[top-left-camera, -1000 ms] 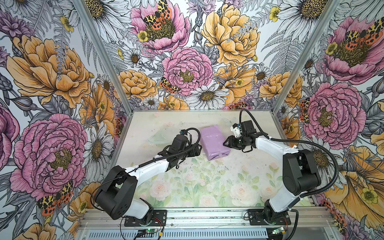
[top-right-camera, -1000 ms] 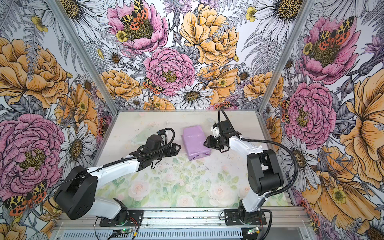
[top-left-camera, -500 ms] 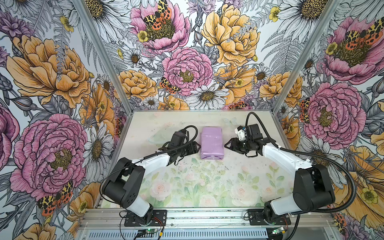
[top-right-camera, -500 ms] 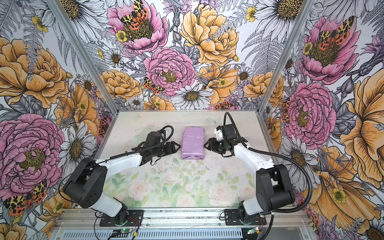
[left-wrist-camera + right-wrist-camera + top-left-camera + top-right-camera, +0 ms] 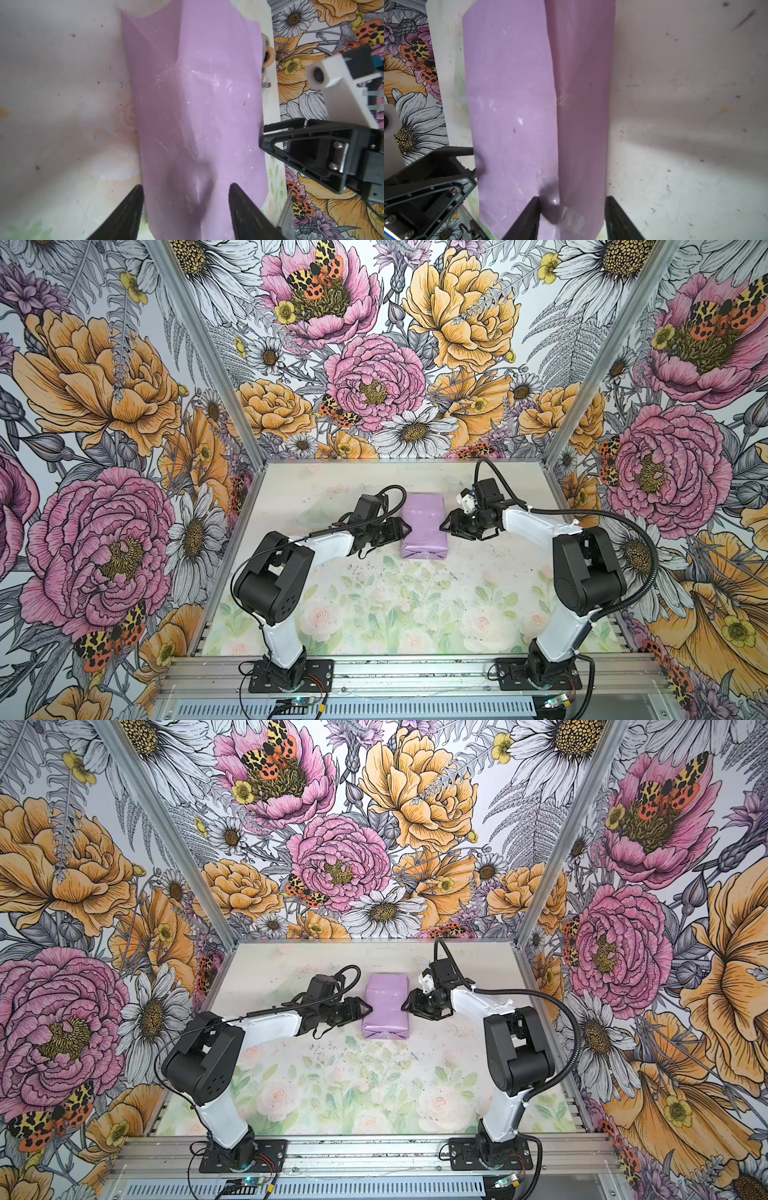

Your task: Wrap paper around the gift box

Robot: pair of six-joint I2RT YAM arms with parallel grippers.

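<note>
Paper (image 5: 423, 522), lilac face outward, covers the gift box on every side that shows, so the box itself is hidden. In both top views the parcel lies on the table (image 5: 374, 614) at its rear middle, long axis running front to back. Its near end is closed in triangular folds. The far end of the paper (image 5: 197, 93) ends in uneven points in the left wrist view.

The left gripper (image 5: 404, 527) meets the parcel's left side and the right gripper (image 5: 444, 526) meets its right side, directly opposite. The paper (image 5: 385, 1006) is dented inward at the waist between them. Both pairs of jaws stand moderately apart. In the wrist views the left gripper (image 5: 185, 186) and the right gripper (image 5: 572, 198) each straddle an edge of the parcel. Whether the fingers (image 5: 536, 202) actually pinch the paper cannot be told.
</note>
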